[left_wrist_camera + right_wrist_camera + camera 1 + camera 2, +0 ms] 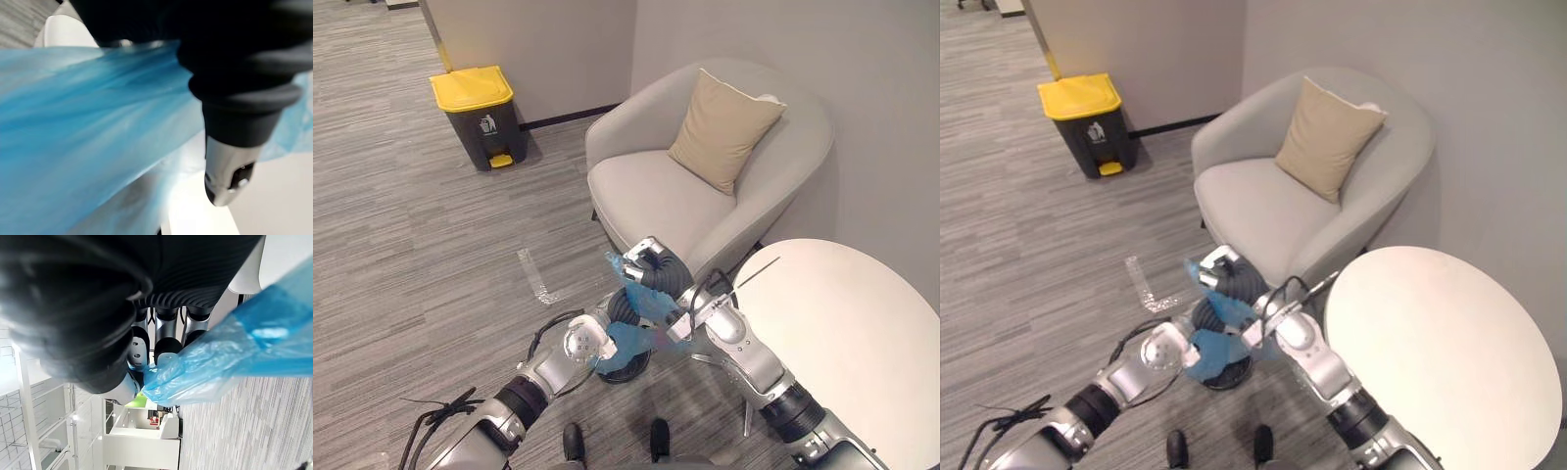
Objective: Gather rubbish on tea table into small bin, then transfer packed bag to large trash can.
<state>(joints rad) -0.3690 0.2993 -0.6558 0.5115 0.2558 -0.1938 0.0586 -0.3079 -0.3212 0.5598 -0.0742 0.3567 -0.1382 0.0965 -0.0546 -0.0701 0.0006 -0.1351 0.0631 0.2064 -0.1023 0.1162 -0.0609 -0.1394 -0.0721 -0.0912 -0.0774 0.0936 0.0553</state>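
Observation:
A blue plastic bag (634,335) hangs above a small black bin (626,370) that stands on the floor beside the round white tea table (847,328). My right hand (653,270) is above the bin. In the right wrist view its fingers (166,340) are curled and pinch the bag's gathered top (195,372). My left hand (584,344) is against the bag's lower left side, and the stretched blue film (88,127) runs right across the left wrist view. The table top is bare. The large dark trash can (481,117) with a yellow lid stands far off by the wall.
A grey armchair (656,191) with a tan cushion (724,127) stands just behind the bin, close to the table. A clear strip (534,276) lies on the striped carpet. Open floor stretches between me and the trash can.

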